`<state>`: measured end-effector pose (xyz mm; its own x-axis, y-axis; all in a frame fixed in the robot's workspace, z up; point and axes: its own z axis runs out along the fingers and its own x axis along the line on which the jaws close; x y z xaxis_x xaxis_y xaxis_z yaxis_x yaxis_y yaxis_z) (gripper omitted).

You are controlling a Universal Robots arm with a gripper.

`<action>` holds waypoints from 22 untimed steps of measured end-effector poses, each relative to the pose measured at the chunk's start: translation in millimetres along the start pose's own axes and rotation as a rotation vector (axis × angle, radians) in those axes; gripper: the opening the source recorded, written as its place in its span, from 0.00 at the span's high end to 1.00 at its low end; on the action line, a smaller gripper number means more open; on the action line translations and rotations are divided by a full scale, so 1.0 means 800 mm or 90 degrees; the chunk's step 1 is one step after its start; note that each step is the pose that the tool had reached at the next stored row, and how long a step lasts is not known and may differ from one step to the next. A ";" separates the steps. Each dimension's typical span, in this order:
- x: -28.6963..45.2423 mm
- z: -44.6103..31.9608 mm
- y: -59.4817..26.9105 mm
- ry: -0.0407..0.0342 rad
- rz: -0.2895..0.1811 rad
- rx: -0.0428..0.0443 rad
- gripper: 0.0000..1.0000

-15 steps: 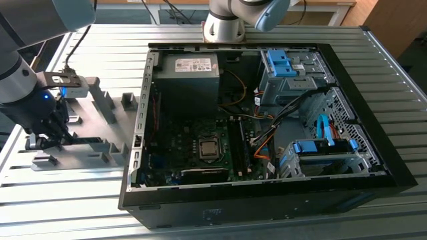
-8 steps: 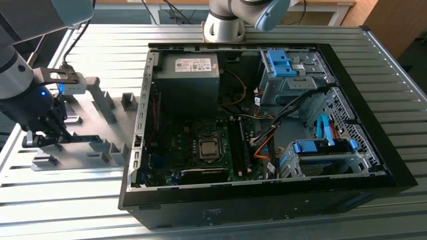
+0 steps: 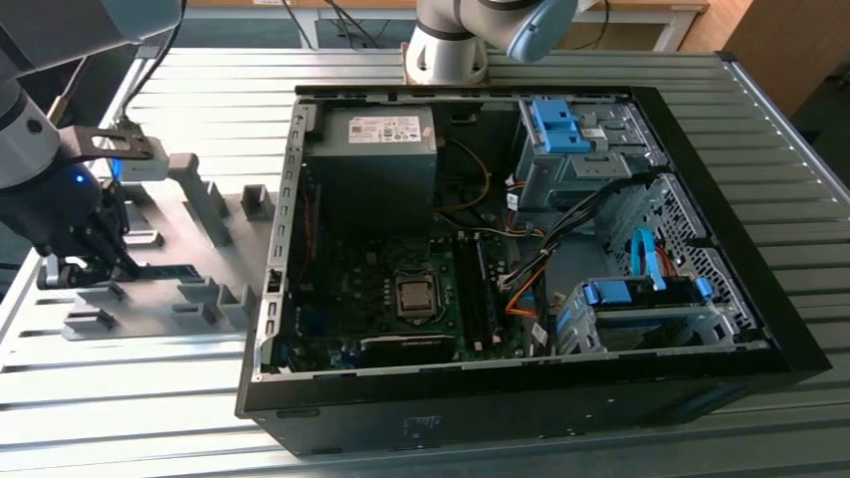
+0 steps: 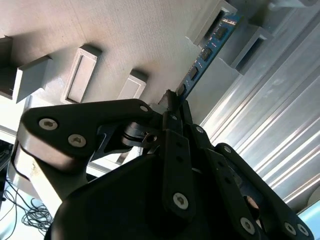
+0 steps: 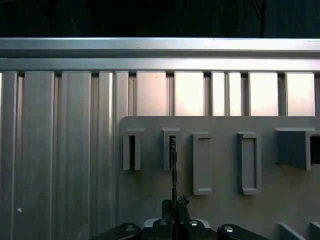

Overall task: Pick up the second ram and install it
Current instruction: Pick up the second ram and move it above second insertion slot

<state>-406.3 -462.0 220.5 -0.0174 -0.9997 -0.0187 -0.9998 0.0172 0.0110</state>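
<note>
**Second ram (image 4: 202, 55): held at the fixture, long axis in line with the jaws**

1. Locate the second ram. It stands on its long edge at the grey fixture. In the second wrist view you see its blue-teal face with small dark chips.

2. Check its axis. The long axis runs straight out from between the jaws, away from the gripper (image 4: 174, 102). The middle of the stick sits in the jaw gap. The far end lies ahead of the jaws, between two fixture blocks (image 4: 252, 42). In the first wrist view the stick appears edge-on as a thin dark line, centred on the jaw gap and reaching forward to a slotted block (image 5: 166, 145).

3. Check the jaws. They stand closed on about the middle of the stick, one jaw against each flat face. No gap shows between jaw and board in either wrist view.

4. Check the seat. You cannot tell whether the lower edge rests in the blocks or hangs just clear of them.

5. Survey the surroundings. The fixture plate (image 5: 285, 205) lies directly beneath the jaws, on the ribbed aluminium table (image 5: 60, 150). In the exterior view the open computer case (image 3: 531, 408) lies well apart from the jaws, toward the exterior view's right, with the motherboard (image 3: 358, 279) facing up.

6. Judge progress. The pick-up is in hand; the installation is not yet done.
</note>
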 end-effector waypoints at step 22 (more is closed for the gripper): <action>-0.0007 -0.0348 0.000 0.0000 0.000 0.0000 0.86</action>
<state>-406.3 -462.0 248.4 -0.0174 -0.9997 -0.0188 -0.9998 0.0172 0.0109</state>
